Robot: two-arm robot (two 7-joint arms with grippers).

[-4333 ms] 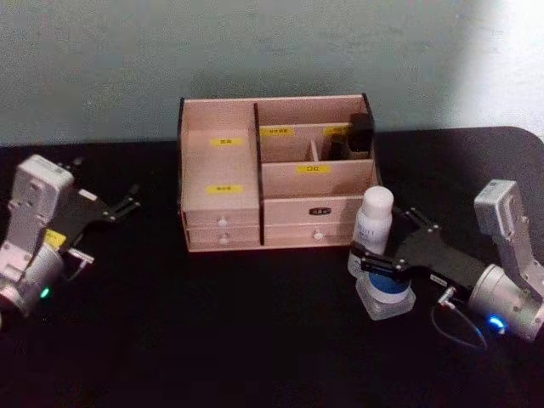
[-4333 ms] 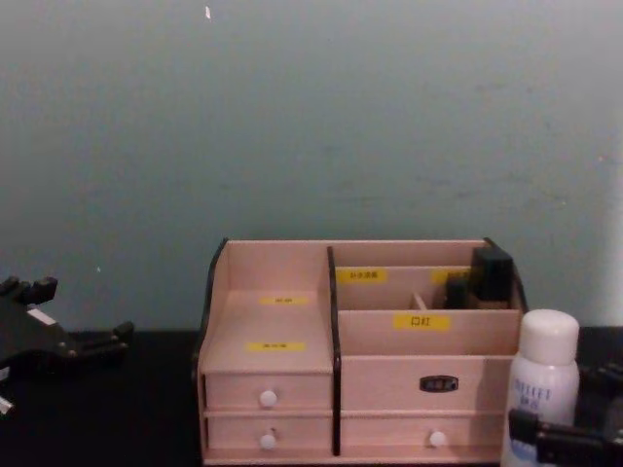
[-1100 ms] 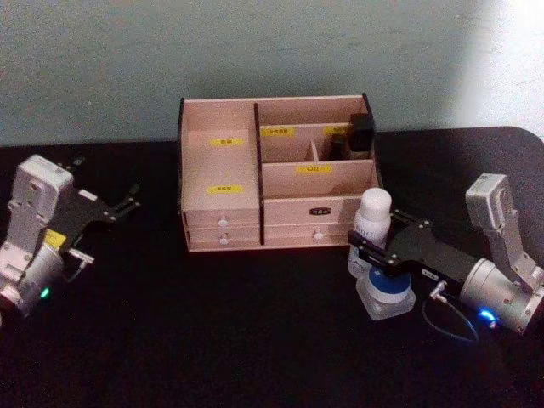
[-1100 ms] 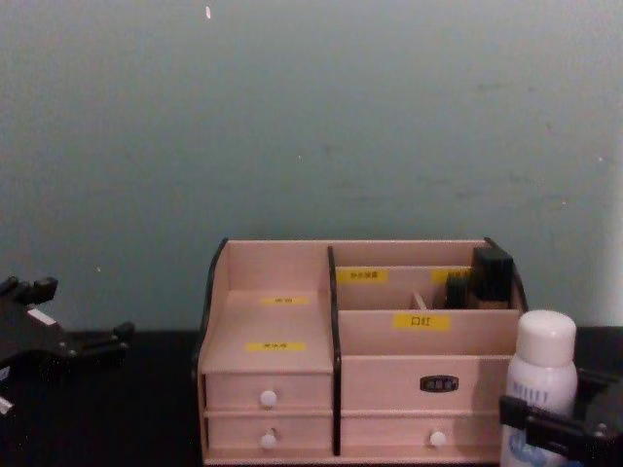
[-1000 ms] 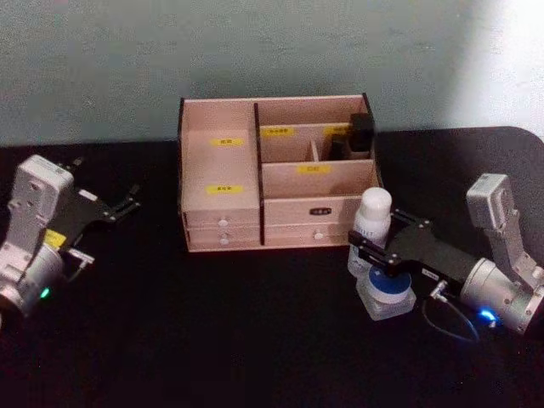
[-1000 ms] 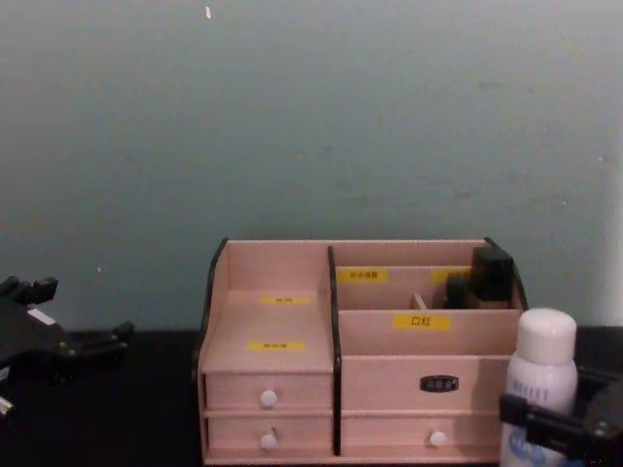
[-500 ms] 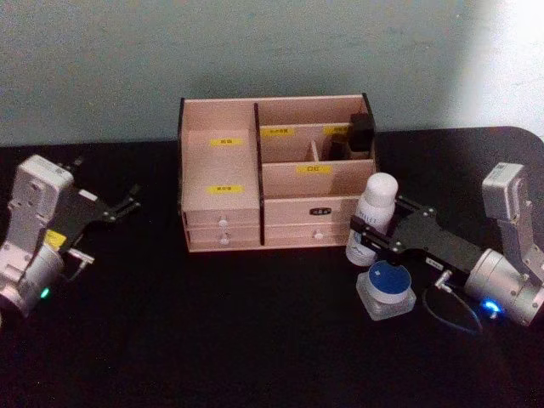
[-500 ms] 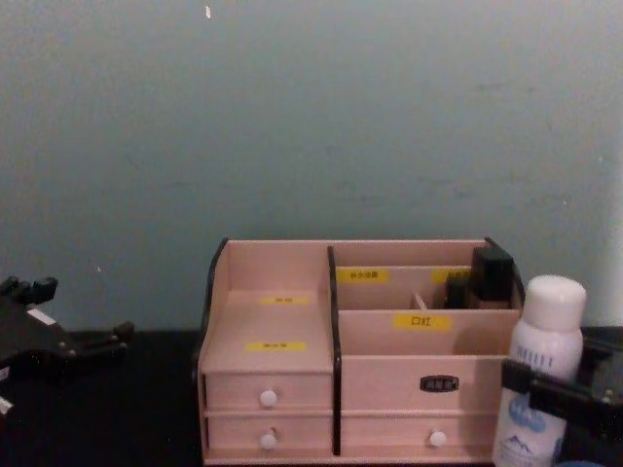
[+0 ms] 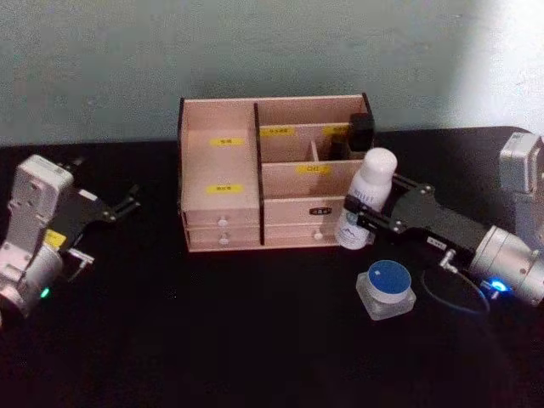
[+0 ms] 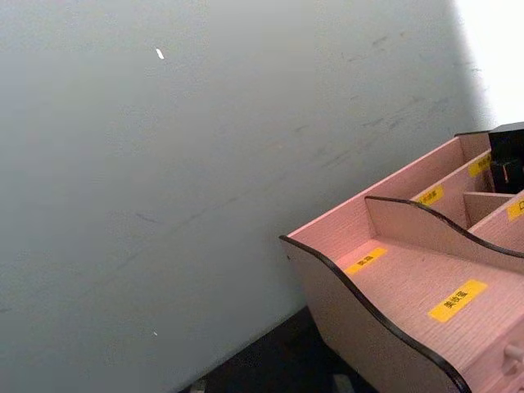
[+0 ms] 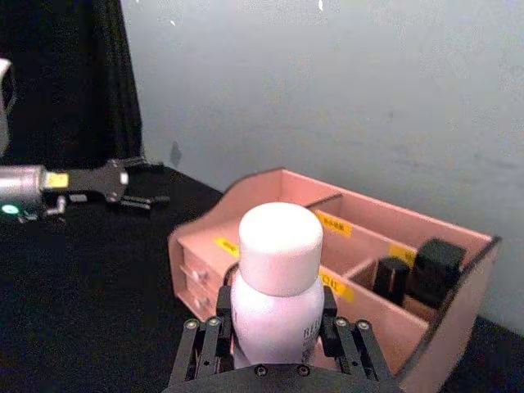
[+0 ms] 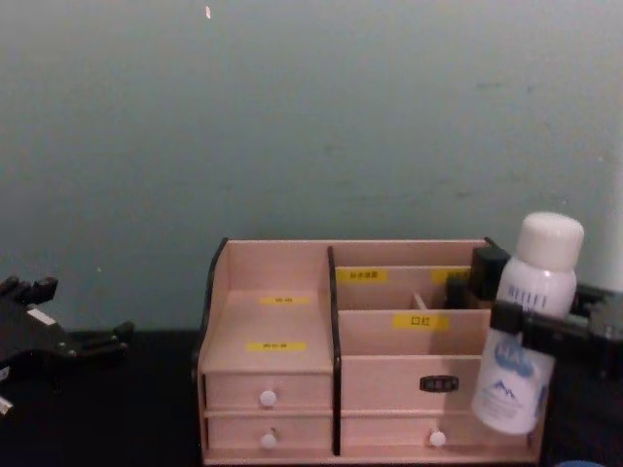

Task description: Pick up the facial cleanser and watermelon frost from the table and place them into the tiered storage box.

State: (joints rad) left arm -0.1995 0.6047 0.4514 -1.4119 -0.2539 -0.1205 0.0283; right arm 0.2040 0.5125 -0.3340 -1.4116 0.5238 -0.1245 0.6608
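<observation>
White plastic stands out against the black table [image 9: 255,340] — the facial cleanser [image 9: 371,189] is held off the surface by the right pincer [image 9: 359,214], whose fingers [image 9: 393,223] are clamped on both sides of the bottle's middle. In the chest view the bottle [image 12: 513,375] hangs tilted, cap leaning to the right, its base above the table and in front of the right end of the tiered storage box [image 12: 277,268]. The right wrist view shows the pincer [image 11: 274,323] gripping the bottle [image 11: 278,270] below its rounded cap, with the box [image 11: 205,237] beyond it.

The watermelon frost [image 9: 387,289] sits on the table nearer the robot than the box, below the right arm and apart from the bottle. A dark bottle with a black cap [image 9: 360,132] stands in the box's [image 9: 221,161] rear right compartment.

The left pincer [image 9: 127,204] rests at the left, well apart from the box — its fingers are spread and hold nothing.
</observation>
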